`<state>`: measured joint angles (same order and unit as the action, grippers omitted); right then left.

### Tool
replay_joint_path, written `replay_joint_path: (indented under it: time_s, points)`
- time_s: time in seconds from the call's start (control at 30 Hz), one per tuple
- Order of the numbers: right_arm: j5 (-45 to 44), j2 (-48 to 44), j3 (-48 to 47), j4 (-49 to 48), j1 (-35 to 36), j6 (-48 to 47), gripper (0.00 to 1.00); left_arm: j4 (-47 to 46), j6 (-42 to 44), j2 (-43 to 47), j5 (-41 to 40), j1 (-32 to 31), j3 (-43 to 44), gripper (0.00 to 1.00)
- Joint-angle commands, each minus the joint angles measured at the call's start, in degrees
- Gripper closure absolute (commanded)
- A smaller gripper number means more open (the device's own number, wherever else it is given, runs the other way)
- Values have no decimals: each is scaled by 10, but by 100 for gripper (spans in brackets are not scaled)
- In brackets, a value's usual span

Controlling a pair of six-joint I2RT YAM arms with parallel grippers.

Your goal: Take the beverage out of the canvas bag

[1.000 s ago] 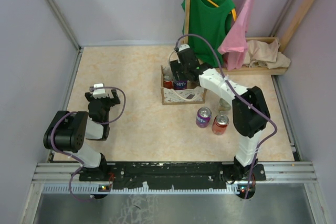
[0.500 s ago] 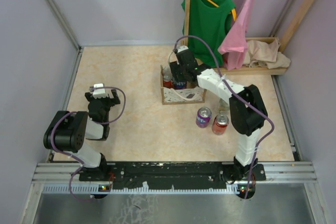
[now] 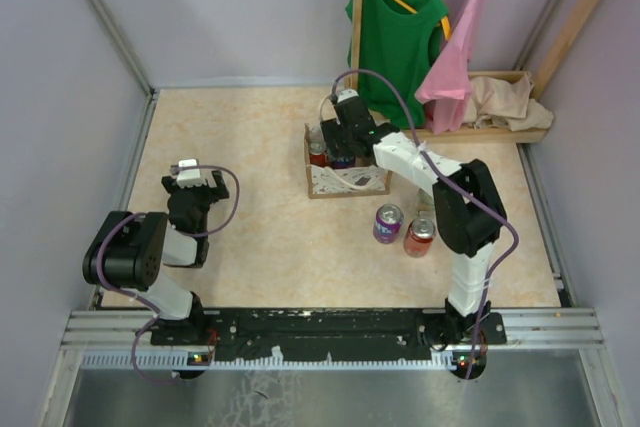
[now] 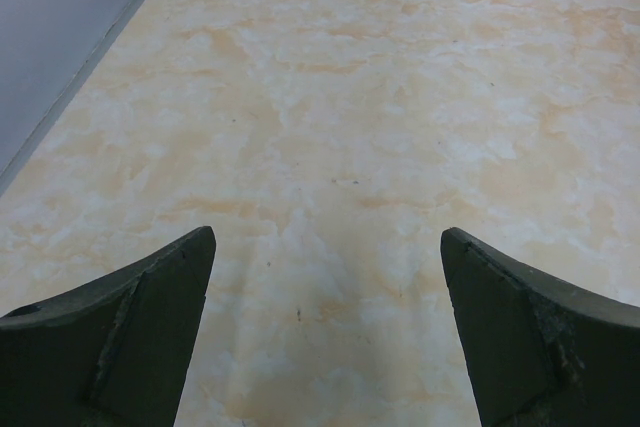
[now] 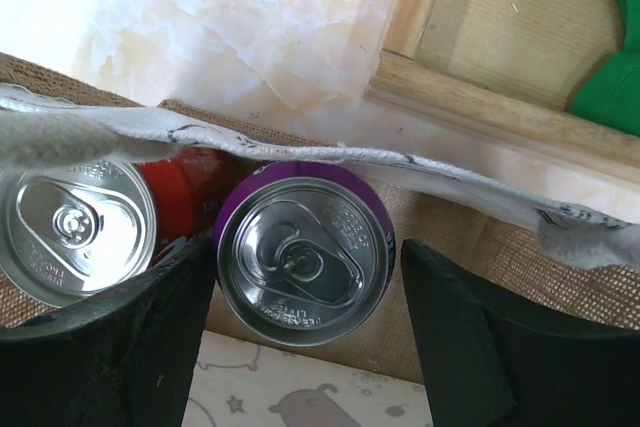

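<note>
While lower than before, right hand (image 5: pixel 306 247) astride purple can (image 5: pixel 300 269).

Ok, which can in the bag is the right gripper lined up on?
The purple can, between the fingers of the right gripper; the red can is left of it, outside them.

Green shirt (image 3: pixel 397 37) and pink garment (image 3: pixel 455 62) hang beside tan cloth (image 3: pixel 505 102) in wooden tray (image 3: pixel 500 134).
</note>
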<state>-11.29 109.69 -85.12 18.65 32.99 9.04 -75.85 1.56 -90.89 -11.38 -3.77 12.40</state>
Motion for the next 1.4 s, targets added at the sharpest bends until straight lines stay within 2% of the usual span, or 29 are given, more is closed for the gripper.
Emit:
replay_joint_path:
  time_s: [0.0,0.27,0.3,0.33,0.6,0.83,1.13,1.37]
  points:
    - [-19,13,10,3,1,-10,31,-10,3,-3,-2,0,-3,0]
    - [-16,4,15,-12,1,-22,69,-10,3,-4,-2,-1,-3,0]
    - [-18,2,15,-13,2,-23,96,-10,3,-3,-2,-1,-3,0]
    - [-23,-1,18,-18,3,-24,100,-10,3,-4,-2,-1,-3,0]
    - [-36,-55,35,-58,9,-43,100,-10,3,-4,-2,-1,-3,0]
    - [-50,-103,10,-81,8,-62,100,-10,3,-3,-2,-1,-3,0]
    - [-66,-145,-40,-54,13,-88,100,-10,3,-4,-2,-1,-4,0]
    - [-100,-215,-62,-34,44,-115,100,-10,3,-3,-2,-1,-4,0]
